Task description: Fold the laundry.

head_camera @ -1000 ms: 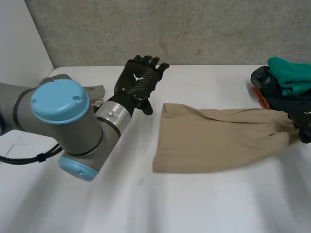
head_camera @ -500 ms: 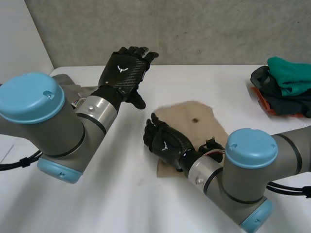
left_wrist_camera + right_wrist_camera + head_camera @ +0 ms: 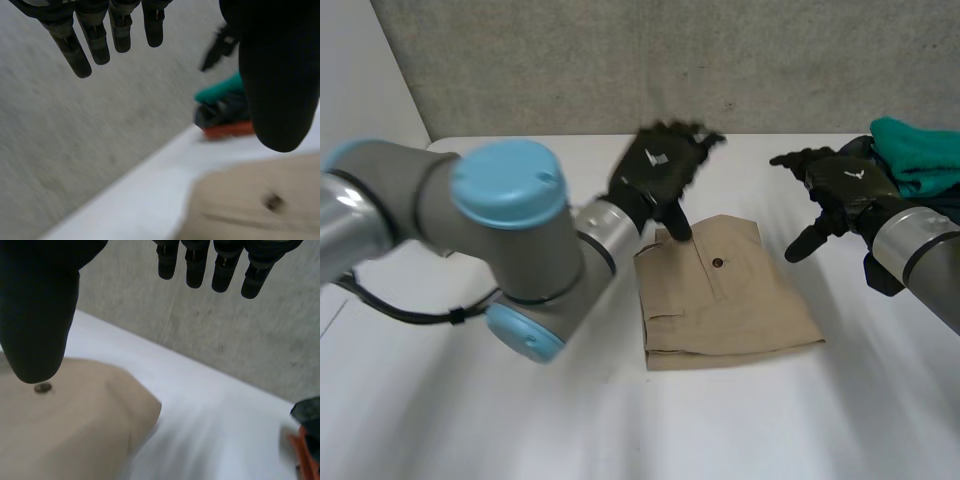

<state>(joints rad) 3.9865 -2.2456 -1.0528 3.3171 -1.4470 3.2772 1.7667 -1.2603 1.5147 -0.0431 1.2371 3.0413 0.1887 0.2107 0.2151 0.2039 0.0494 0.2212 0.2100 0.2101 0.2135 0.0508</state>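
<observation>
Garment (image 3: 725, 290) lies between left fingers (image 3: 692, 138) and right fingers (image 3: 788, 160).

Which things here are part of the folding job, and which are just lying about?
In the job: tan garment, folded, mid-table; left hand, open, above its far edge; right hand, open, off to its side.
Lying about: clothes pile, teal on top, at the white table's far right, untouched; grey cloth at the table's far left, behind the left arm.

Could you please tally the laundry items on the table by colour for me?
Tan cloth, folded: 1
Teal cloth, lying on the dark one: 1
Dark cloth, beneath the teal: 1
Orange-red item, lowest, kind unclear: 1
Grey cloth, far left, behind the left arm: 1
Total: 5
</observation>
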